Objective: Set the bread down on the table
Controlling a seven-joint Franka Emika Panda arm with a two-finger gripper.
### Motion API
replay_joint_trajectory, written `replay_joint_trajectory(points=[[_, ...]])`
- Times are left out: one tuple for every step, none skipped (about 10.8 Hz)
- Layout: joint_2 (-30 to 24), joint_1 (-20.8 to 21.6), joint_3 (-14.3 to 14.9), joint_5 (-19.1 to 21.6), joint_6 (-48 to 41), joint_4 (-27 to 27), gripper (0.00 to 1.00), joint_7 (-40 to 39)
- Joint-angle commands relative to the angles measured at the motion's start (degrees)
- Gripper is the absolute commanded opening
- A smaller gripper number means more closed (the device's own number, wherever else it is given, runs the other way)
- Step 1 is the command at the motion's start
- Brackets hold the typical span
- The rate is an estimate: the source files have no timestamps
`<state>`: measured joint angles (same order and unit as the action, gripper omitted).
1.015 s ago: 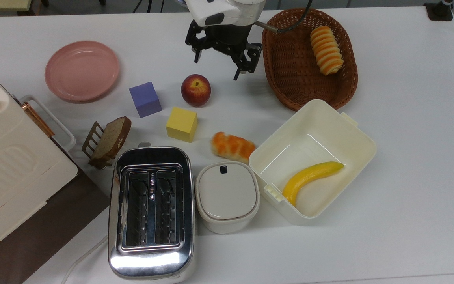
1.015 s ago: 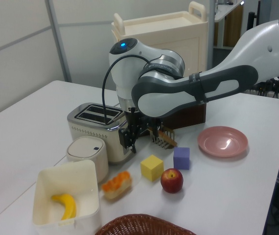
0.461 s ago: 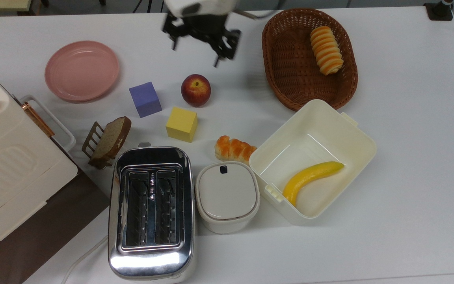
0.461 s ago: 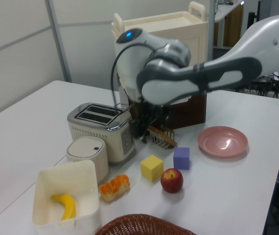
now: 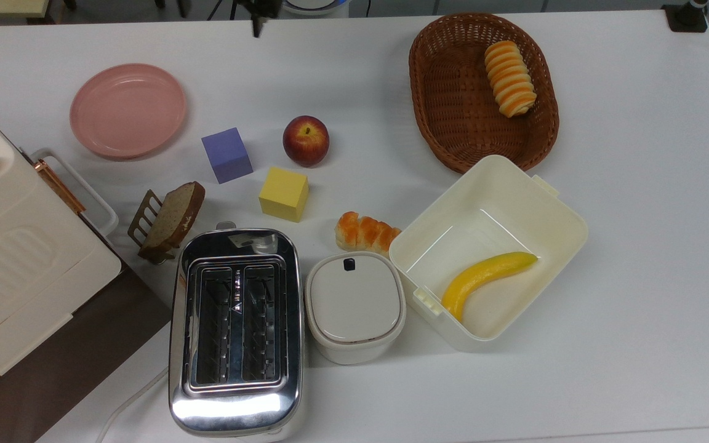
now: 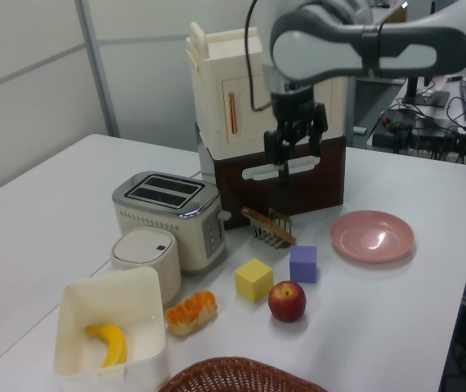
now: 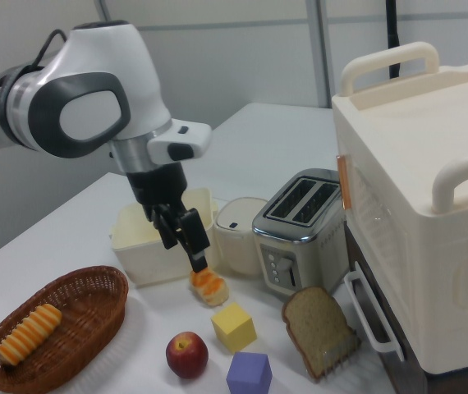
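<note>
The bread (image 5: 367, 231), a small golden-orange bun, lies on the white table (image 5: 637, 246) between the yellow cube and the cream box, close to the lidded pot. It also shows low in the left view (image 6: 192, 312) and in the right view (image 7: 209, 287). My gripper (image 6: 293, 151) hangs high above the table in front of the cream appliance, open and holding nothing. In the right view the gripper (image 7: 185, 245) points down, a fingertip seeming to meet the bun though it is high above it. One dark fingertip (image 5: 258, 26) pokes in at the top view's top edge.
Around the bun stand a yellow cube (image 5: 284, 194), an apple (image 5: 306, 140), a purple cube (image 5: 226, 155), a toaster (image 5: 236, 329), a lidded white pot (image 5: 355, 306) and a cream box (image 5: 551, 209) with a banana (image 5: 487, 274). A basket (image 5: 453, 104) holds a long roll (image 5: 509, 78). A pink plate (image 5: 128, 111) and a racked slice (image 5: 173, 218) sit on the top view's left.
The gripper has risen and drawn away from beside the apple towards the top view's upper left edge. The bun rolled slightly towards the box a second ago and now lies still.
</note>
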<state>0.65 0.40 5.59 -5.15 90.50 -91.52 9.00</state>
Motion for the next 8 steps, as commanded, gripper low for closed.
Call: replay_joint_trajectory(points=[[0.31,-1.89,-0.14,2.34,-1.02,1.17,1.0,-1.62],[0.23,-1.89,-0.4,2.34,-1.11,1.08,1.0,-1.53],[0.05,-1.98,-0.49,2.34,-1.29,1.08,1.0,-1.53],[0.14,-1.89,-0.49,2.34,-1.03,1.08,1.0,-1.44],[0.22,-1.89,-0.49,2.34,-1.02,1.08,1.0,-1.44],[0.14,-1.98,-0.58,2.34,-1.11,1.08,1.0,-1.44],[0.05,-1.98,-0.49,2.34,-1.11,1.08,1.0,-1.62],[0.05,-1.98,-0.49,2.34,-1.29,1.08,1.0,-1.53]])
